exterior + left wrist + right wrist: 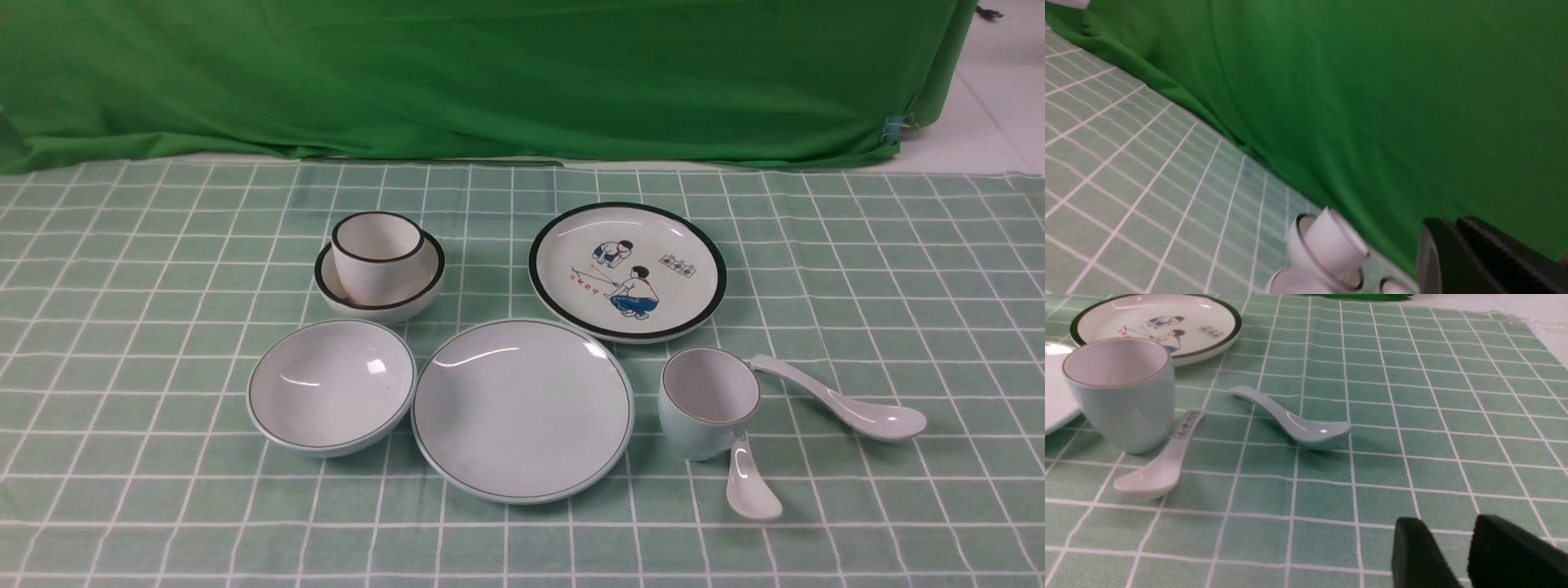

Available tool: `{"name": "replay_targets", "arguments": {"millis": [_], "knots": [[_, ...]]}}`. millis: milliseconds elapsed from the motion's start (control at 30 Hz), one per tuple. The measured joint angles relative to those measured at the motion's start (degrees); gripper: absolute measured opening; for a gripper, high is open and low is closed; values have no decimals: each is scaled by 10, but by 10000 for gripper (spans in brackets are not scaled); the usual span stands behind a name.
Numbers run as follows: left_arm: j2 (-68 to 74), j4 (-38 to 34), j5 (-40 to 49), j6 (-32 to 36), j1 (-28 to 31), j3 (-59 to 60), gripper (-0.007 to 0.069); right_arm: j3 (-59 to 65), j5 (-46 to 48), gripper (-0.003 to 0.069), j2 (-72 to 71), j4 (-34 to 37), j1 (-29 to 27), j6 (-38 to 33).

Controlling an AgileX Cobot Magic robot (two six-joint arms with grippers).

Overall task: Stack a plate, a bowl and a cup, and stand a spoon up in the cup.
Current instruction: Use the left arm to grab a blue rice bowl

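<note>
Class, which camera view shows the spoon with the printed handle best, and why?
Right wrist view: the printed-handle spoon lies fully visible, dark print included. The front view shows its scoop end, but the pale cup hides most of the handle. The left wrist view misses it.

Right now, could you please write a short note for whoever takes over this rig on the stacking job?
The left gripper is shut and empty. The right gripper is open and empty, near the checked cloth.
The large plain pale bluish-white plate sits front centre. The plain pale shallow bowl is close on its left. The small pale bluish handleless cup stands upright on its right. The plain glossy white ceramic spoon lies right of the cup.
Done: none of these is stacked yet.
Left: bowl onto plate, cup into bowl, spoon standing in cup. Do not take the printed-handle spoon.
</note>
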Motion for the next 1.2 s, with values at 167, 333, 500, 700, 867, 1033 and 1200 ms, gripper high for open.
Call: {"name": "replay_targets", "arguments": {"millis": [167, 333, 500, 700, 867, 1033, 1200], "knots": [[0, 30, -43, -60, 0, -7, 17, 0, 0, 242, 0, 0, 0, 0], [20, 120, 51, -70, 0, -86, 17, 0, 0, 242, 0, 0, 0, 0], [165, 146, 218, 70, 0, -221, 17, 0, 0, 242, 0, -1, 0, -2], [348, 34, 397, 259, -44, -342, 17, 0, 0, 242, 0, -2, 0, -5], [434, 24, 397, 328, -105, -365, 17, 0, -6, 242, 0, -2, 0, -5], [485, 16, 439, 367, -115, -369, 17, 0, -61, 242, 0, 48, 0, 86], [543, 7, 496, 397, -116, -381, 17, 0, -162, 242, 0, 75, 0, 215]]}}
